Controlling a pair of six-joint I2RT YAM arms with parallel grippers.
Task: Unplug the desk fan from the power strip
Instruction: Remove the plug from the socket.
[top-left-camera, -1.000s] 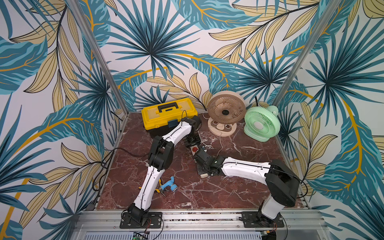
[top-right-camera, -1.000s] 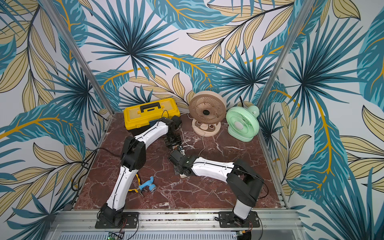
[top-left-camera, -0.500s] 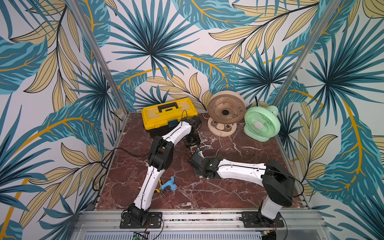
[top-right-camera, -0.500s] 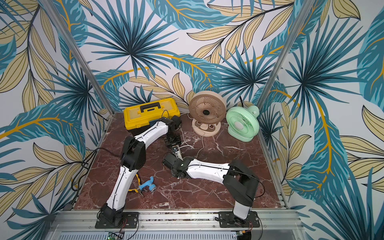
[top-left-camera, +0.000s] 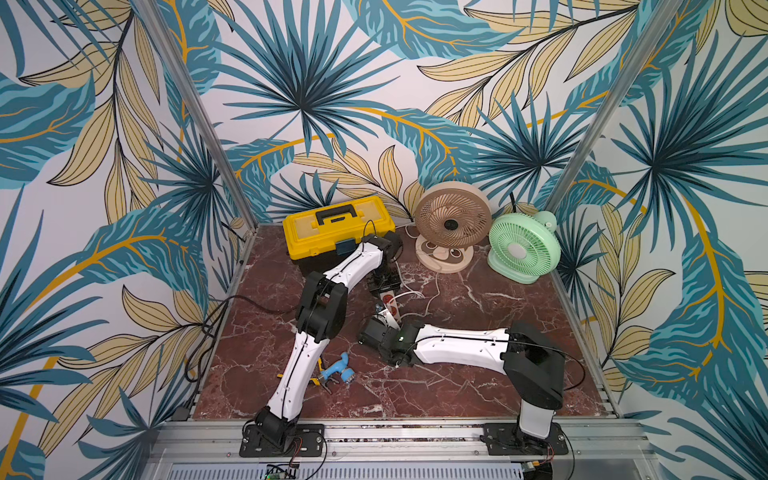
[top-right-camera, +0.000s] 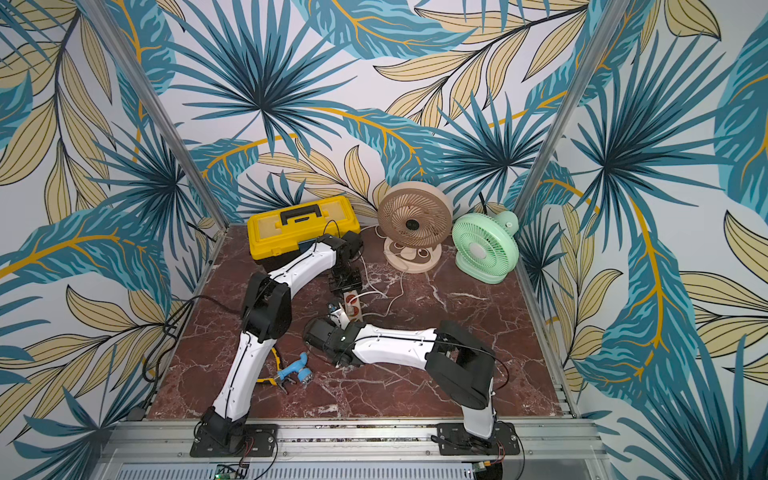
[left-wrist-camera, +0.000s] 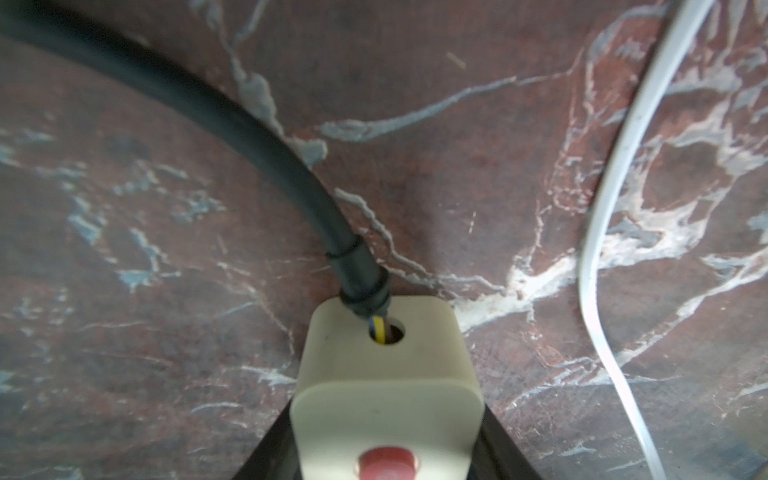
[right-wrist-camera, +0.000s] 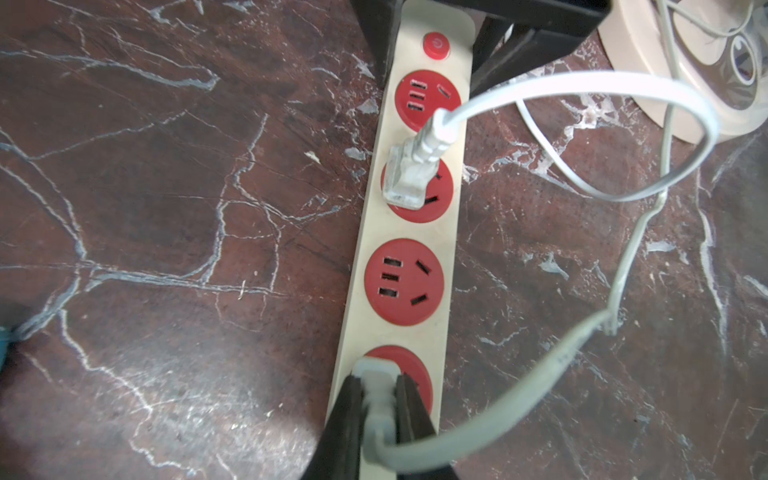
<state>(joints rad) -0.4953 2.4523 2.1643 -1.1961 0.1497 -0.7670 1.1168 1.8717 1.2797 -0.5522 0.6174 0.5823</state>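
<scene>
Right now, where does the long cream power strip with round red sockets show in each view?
Top view: long cream power strip with red sockets, table centre, between the arms' wrists.
Top view: same spot.
Left wrist view: only its cable end, low in the middle.
Right wrist view: whole length, down the middle.
Shared landmark: round red button, in both wrist views.

Tight around the power strip (right-wrist-camera: 405, 232): the left hand (right-wrist-camera: 432, 54) clamps its button end, the right hand (right-wrist-camera: 377, 386) pinches a grey plug (right-wrist-camera: 376, 372) at the other, with a white plug (right-wrist-camera: 409, 174) and looping cord (right-wrist-camera: 582, 79) between. Yellow toolbox (top-left-camera: 336, 226), beige fan (top-left-camera: 453, 222) and green fan (top-left-camera: 523, 247) wall the back. The desk (top-left-camera: 478, 291) toward the green fan lies open.
</scene>
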